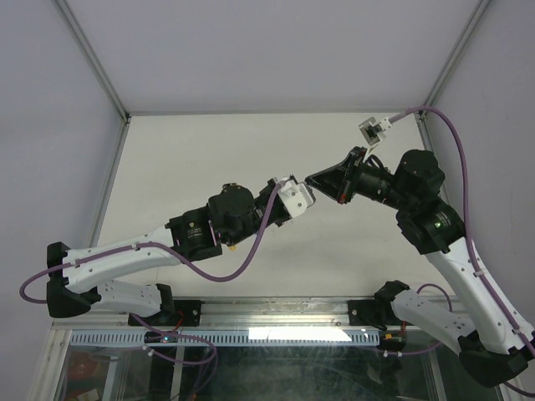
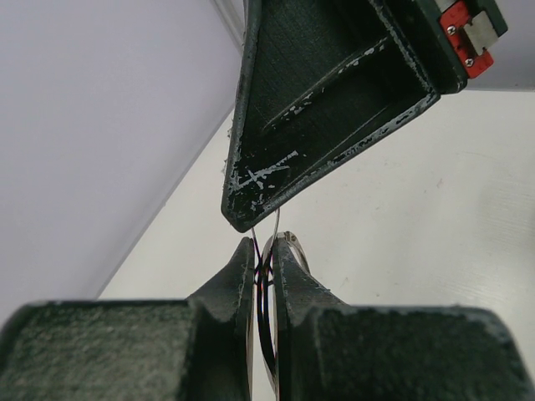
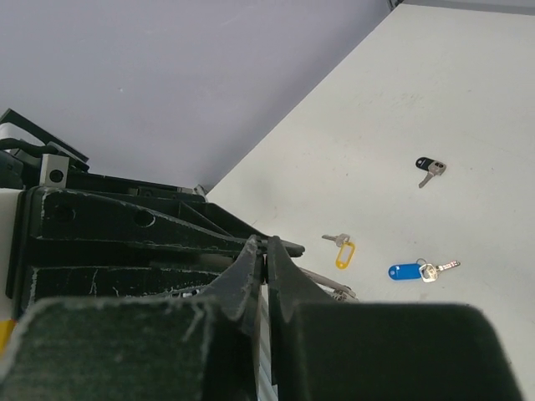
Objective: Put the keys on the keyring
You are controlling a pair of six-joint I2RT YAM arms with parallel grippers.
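White table [image 3: 435,100], left tool pinching keyring [image 2: 266,334], right tool

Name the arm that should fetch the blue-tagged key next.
Right. The left claw is shut on the keyring and should probably hold it steady; the blue-tagged key lies on the table in the right wrist view.

The left arm [image 1: 125,255] and right arm [image 1: 468,276] have white shells and round black joints. A purple cable [image 1: 461,167] loops along each. The left gripper [image 2: 263,251] and right gripper [image 3: 265,246] are dark plastic wedges, scuffed with white scratches. A red block [image 2: 475,33] with small silver screws shows at the upper right of the left wrist view.
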